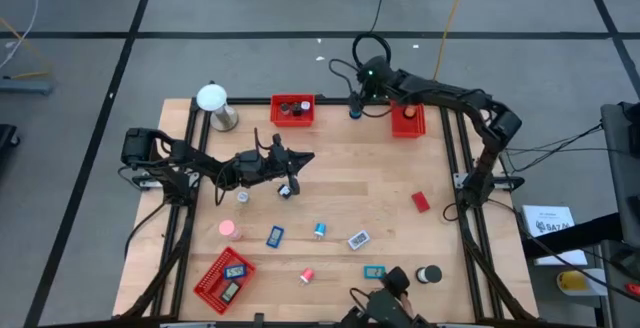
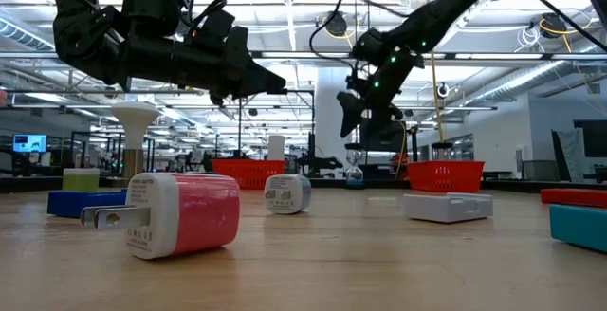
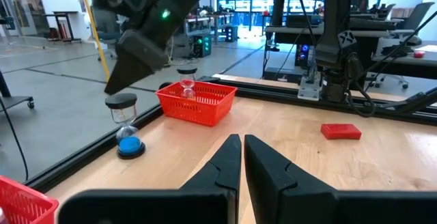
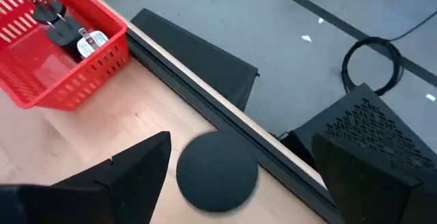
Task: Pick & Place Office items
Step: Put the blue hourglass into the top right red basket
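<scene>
High view: a wooden table with small office items scattered on it and three red mesh trays.
Right gripper: at the table's far edge, between the two far trays, directly above a small hourglass.
Right gripper state: in the left wrist view its fingers stand apart and hang just above the hourglass's dark top cap, not clamped on it.
Hourglass: upright on the table by the far edge rail, black caps, blue sand in the lower bulb; in the right wrist view its round black cap lies between that arm's two dark fingers.
Left gripper: raised over the middle-left of the table, reaching toward the centre.
Left gripper state: fingers nearly together, only a thin gap, nothing between them.
Far middle tray: holds dark items, one with a white label; the right wrist view shows a black plug adapter inside.
Far right tray: just right of the right gripper; another hourglass stands in it.
Near left tray: tilted, holds two flat blue-edged pieces.
Loose items: a red flat block near the right edge, a pink roll, a blue piece, a blue roll, a white labelled piece, a teal piece, a black roll.
Low view: a pink and white plug charger lies nearest the camera.
White ball on a silver stand: at the far left corner.
</scene>
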You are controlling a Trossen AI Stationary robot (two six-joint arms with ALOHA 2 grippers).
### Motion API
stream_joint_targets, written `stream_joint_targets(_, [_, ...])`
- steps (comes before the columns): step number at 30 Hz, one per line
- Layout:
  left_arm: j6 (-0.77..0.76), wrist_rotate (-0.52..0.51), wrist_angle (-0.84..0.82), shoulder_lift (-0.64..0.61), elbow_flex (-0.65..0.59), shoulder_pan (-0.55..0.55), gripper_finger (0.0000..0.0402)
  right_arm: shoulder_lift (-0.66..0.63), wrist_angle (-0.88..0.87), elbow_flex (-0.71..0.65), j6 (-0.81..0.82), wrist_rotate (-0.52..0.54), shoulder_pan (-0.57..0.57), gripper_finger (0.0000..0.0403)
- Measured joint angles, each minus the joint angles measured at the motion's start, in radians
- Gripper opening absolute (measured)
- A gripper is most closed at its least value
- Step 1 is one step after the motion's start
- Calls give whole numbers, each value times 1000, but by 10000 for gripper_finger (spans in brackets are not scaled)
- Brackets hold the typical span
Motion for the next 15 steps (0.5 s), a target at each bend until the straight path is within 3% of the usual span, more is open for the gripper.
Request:
stream_joint_targets(10, [0,0,-1,0,0,0,24,80,19,-2,-10,-14,0,343])
stream_joint_targets(15, [0,0,0,0,0,0,24,104,15,-2,-10,-14,0,313])
